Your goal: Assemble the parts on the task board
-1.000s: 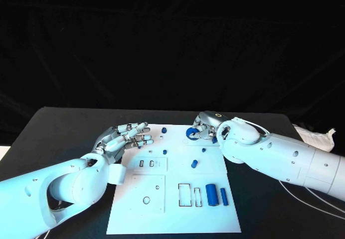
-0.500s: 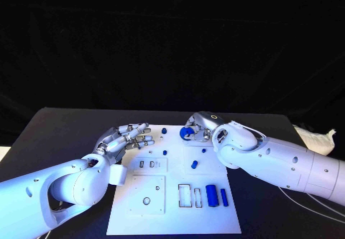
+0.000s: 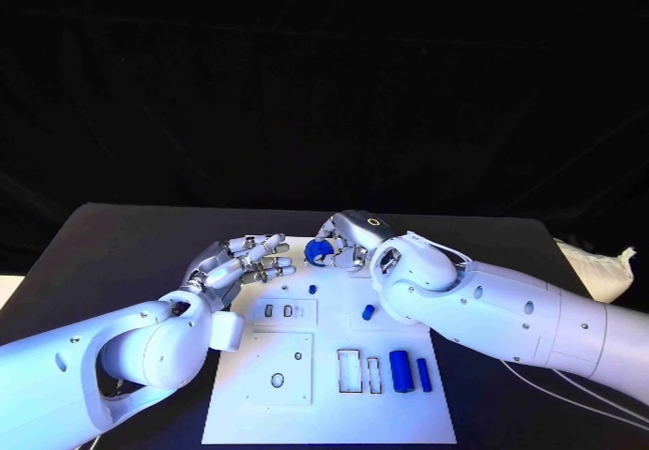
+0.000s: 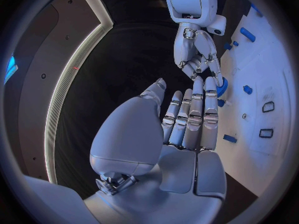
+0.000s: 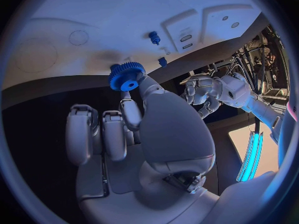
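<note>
Gear (image 3: 319,249), blue and toothed, sits pinched in the fingertips of the right hand (image 3: 349,238) above the far edge of the task board (image 3: 324,412); the right wrist view shows the gear (image 5: 126,76) gripped between thumb and a finger, its round bore facing the camera, the other fingers curled beside it; no writing can be read on the gear or the board. Left hand (image 3: 241,266) hovers over the board's left far corner, just left of the gear, fingers spread and holding nothing; the left wrist view shows those fingers (image 4: 193,115) stretched out side by side toward the gear (image 4: 222,86). Nearer than the gear on the board lie a small blue peg (image 3: 312,288), a blue part (image 3: 368,311) by the right forearm, and at the near right a thick blue cylinder (image 3: 399,364) beside a thin blue bar (image 3: 423,373); left of these are two empty rectangular slots (image 3: 360,369) and a raised square plate with an oval hole (image 3: 278,380). Board rests on a black table (image 3: 95,262); behind it hangs a dark backdrop; a white crumpled cloth (image 3: 602,267) lies at the table's right edge.
</note>
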Motion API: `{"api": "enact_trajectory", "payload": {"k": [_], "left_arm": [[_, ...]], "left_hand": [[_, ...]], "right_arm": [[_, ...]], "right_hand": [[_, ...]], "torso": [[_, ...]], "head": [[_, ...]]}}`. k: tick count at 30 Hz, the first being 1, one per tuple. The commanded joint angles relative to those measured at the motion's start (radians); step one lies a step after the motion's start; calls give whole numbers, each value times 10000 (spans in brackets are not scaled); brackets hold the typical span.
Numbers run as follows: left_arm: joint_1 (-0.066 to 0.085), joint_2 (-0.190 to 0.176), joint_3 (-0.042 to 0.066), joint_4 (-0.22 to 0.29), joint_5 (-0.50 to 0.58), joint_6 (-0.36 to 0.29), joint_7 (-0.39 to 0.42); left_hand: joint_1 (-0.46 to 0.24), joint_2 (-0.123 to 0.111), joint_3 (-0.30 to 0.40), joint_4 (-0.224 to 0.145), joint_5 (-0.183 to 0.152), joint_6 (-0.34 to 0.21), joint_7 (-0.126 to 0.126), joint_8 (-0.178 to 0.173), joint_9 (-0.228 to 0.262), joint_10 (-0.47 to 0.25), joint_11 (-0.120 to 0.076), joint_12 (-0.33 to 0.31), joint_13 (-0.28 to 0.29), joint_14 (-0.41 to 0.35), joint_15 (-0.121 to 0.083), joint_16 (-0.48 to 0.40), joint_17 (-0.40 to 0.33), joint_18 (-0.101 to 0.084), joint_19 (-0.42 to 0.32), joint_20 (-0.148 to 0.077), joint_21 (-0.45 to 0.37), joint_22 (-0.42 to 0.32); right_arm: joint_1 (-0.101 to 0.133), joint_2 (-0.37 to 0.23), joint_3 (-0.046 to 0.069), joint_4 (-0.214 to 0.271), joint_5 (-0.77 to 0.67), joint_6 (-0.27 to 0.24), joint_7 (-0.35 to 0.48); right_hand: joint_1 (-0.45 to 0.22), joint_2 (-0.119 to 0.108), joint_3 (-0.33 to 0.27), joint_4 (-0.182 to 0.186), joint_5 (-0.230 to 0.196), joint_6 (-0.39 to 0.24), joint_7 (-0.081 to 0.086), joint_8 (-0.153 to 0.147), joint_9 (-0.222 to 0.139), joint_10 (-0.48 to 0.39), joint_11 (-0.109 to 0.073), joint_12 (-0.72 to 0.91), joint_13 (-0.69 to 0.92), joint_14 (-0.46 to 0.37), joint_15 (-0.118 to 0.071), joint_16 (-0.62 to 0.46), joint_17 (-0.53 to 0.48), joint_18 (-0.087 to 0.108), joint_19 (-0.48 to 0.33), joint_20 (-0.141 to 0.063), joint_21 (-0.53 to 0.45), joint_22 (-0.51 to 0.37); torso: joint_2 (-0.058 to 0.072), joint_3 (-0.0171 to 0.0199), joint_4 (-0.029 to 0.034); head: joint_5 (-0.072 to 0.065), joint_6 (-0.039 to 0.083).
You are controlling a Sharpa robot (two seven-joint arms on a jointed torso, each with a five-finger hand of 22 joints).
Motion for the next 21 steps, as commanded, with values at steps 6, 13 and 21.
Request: {"api": "enact_trajectory", "payload": {"k": [6,13,21], "left_arm": [[11,41,8,25,-20,208,50],[11,80,9,15,-16,221,49],[12,83,9,11,-14,222,47]], "left_hand": [[25,108,-10,-64,-25,-7,19,-58,-12,-24,15,-47,-11,26,57,-32,11,96,56,9,-47,-15],[25,108,-10,-64,-25,-7,19,-58,-12,-24,15,-47,-11,26,57,-32,11,96,56,9,-47,-15],[25,108,-10,-64,-25,-7,19,-58,-12,-24,15,-47,-11,26,57,-32,11,96,56,9,-47,-15]], "right_arm": [[7,626,-180,-627,-242,234,-63],[-21,922,-304,-988,-248,309,-20],[-30,1040,-354,-1211,-262,238,-3]], "right_hand": [[90,185,83,9,54,495,-297,93,311,108,-121,-51,-2,740,-53,52,1145,-87,18,-59,65,13],[53,162,98,9,56,457,-283,59,311,94,-112,-90,-21,736,-48,40,1124,-85,11,-56,57,-1],[-251,-154,101,57,-45,-479,72,-551,93,-197,165,-693,-385,723,159,13,1089,-86,-26,82,21,-51]], "torso": [[16,12,6],[18,4,20],[11,12,-5]], "head": [[30,-19],[-2,-77],[22,-67]]}}
